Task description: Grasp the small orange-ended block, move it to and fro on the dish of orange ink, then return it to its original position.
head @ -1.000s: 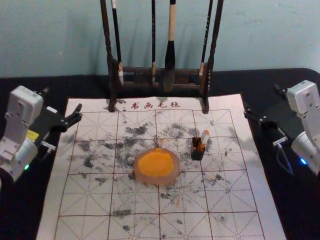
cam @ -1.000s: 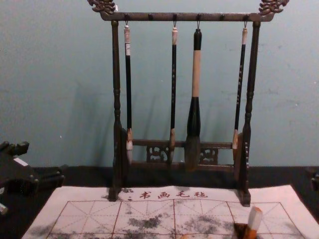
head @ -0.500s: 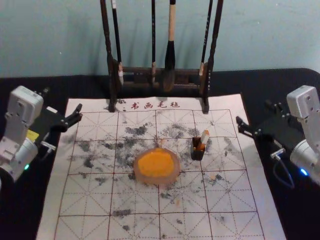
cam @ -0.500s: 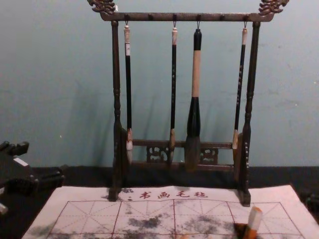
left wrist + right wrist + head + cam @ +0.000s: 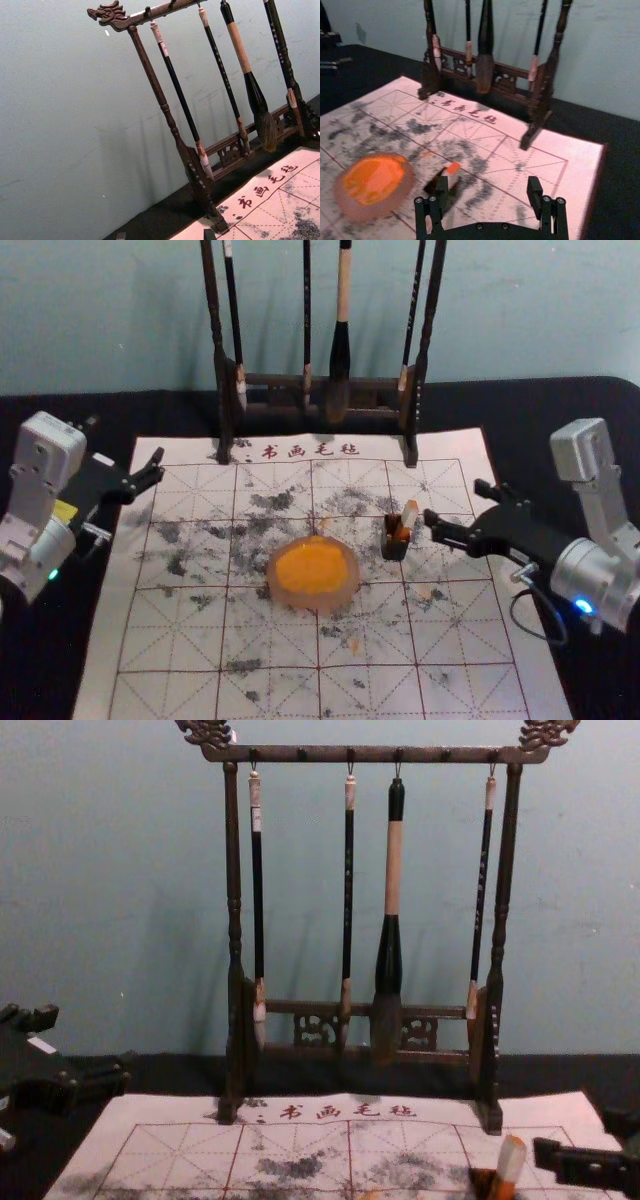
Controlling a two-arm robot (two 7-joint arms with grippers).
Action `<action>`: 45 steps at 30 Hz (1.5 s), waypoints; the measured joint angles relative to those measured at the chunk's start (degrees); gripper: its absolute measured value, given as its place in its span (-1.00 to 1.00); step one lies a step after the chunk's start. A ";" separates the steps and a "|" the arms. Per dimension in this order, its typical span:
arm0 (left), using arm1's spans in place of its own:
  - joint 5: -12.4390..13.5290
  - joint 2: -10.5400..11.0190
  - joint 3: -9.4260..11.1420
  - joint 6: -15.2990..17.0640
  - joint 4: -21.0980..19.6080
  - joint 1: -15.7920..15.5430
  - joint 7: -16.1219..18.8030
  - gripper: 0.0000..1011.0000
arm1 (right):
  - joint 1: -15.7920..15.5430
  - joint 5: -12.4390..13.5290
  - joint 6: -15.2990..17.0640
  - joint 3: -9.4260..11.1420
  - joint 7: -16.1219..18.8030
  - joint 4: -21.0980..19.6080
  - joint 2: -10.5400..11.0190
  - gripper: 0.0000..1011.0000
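Head view: gripper (image 5: 456, 502) near oblong block (image 5: 409, 515)

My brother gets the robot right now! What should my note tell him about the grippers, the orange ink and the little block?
Right gripper: open, holding nothing, close to the block's right side.
Left gripper: open and empty, parked by the left edge of the writing mat.
Orange-ended block: sticking up at a slant from the small dark holder, right of the ink dish.
Done: the right gripper is near the block; no grasp yet. Whether the block has been inked, I can't tell.
Left, it seems: grasp it, rub it to and fro on the orange ink, put it back.
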 joint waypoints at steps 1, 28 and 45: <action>0.00 0.00 0.00 0.00 0.00 0.00 0.00 0.98 | 0.00 0.10 0.34 0.00 0.03 -0.13 -0.25 0.98; 0.00 0.00 0.00 0.00 0.00 0.00 0.00 0.98 | 3.53 -2.06 11.19 -0.06 -3.84 0.81 -9.66 0.98; 0.00 0.00 0.00 0.00 0.00 0.00 0.00 0.98 | 3.44 -4.04 14.31 1.08 -4.39 1.08 -12.07 0.98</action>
